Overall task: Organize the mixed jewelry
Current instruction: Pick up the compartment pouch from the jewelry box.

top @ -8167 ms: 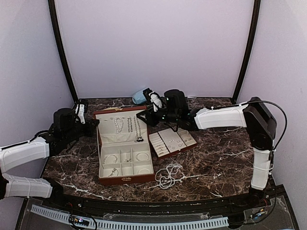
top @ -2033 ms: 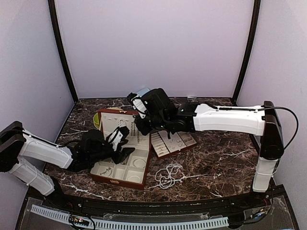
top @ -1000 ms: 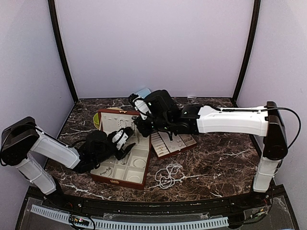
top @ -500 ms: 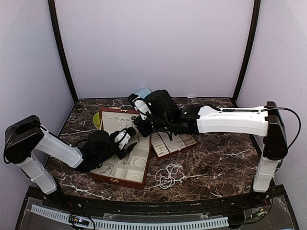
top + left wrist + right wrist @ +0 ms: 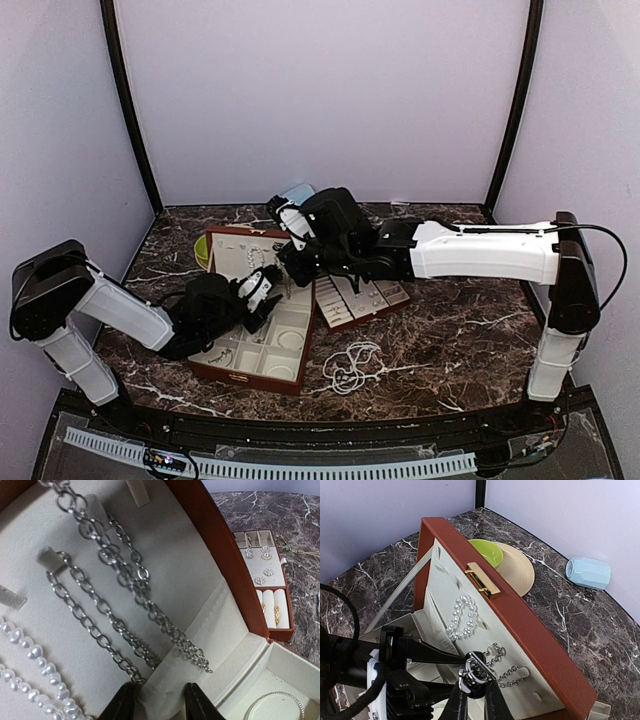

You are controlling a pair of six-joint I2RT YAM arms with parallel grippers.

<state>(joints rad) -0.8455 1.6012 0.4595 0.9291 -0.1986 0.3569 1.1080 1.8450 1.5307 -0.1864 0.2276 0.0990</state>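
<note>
Chain (image 5: 475,666) clamped in right jaws at case lid (image 5: 520,625); left jaws, apart, are narrowing, possibly touching the lining (image 5: 165,692); arms otherwise unmoved.

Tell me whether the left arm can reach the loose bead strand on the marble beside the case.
Probably yes. The bead strand lies in the open off the near right corner of the case, nothing over it. The left tool is inside the case and would have to back out first.
</note>
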